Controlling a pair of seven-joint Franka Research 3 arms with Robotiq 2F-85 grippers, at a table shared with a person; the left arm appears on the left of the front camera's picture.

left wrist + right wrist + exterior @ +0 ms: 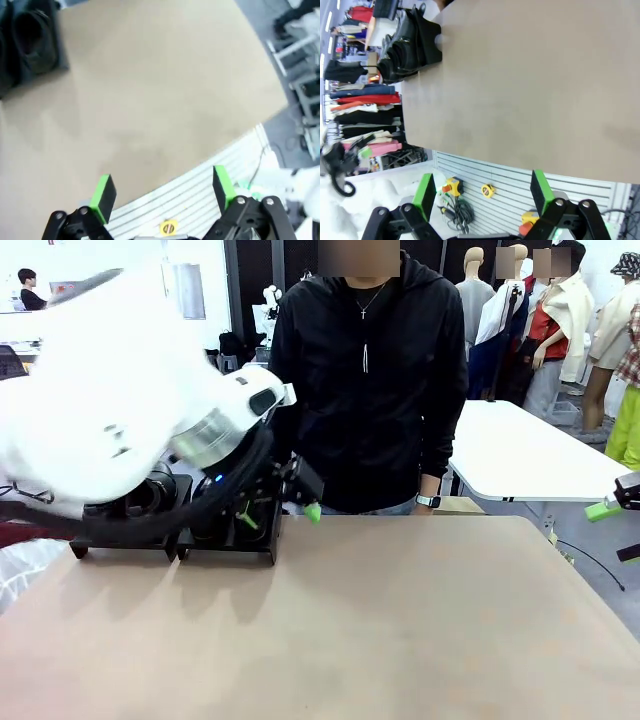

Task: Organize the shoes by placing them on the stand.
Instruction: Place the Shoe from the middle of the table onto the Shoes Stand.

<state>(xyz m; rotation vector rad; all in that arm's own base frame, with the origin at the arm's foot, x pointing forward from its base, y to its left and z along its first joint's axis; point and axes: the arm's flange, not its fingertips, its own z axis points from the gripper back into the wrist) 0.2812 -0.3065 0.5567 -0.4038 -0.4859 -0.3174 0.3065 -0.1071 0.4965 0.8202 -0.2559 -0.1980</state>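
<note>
Gaping empty, the left pincer [162, 192] hangs well apart from the shoes [32, 42] (seemingly on the stand [225, 540]).

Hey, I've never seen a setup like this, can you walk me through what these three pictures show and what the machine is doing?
These are two white robot arms at a tan table, with a person in a black hoodie standing across it. The front picture comes from a fixed camera between the arms. The other two come from cameras on each arm's wrist, looking along its fingers.

The left end effector, black with green pads, is open and holds nothing; it hangs beside the low black stand. The right end effector is also open and empty, off at the table's right side.

Glossy black leather loafers sit on the stand. How many, I cannot tell. The tabletop in front of the stand is bare.
</note>
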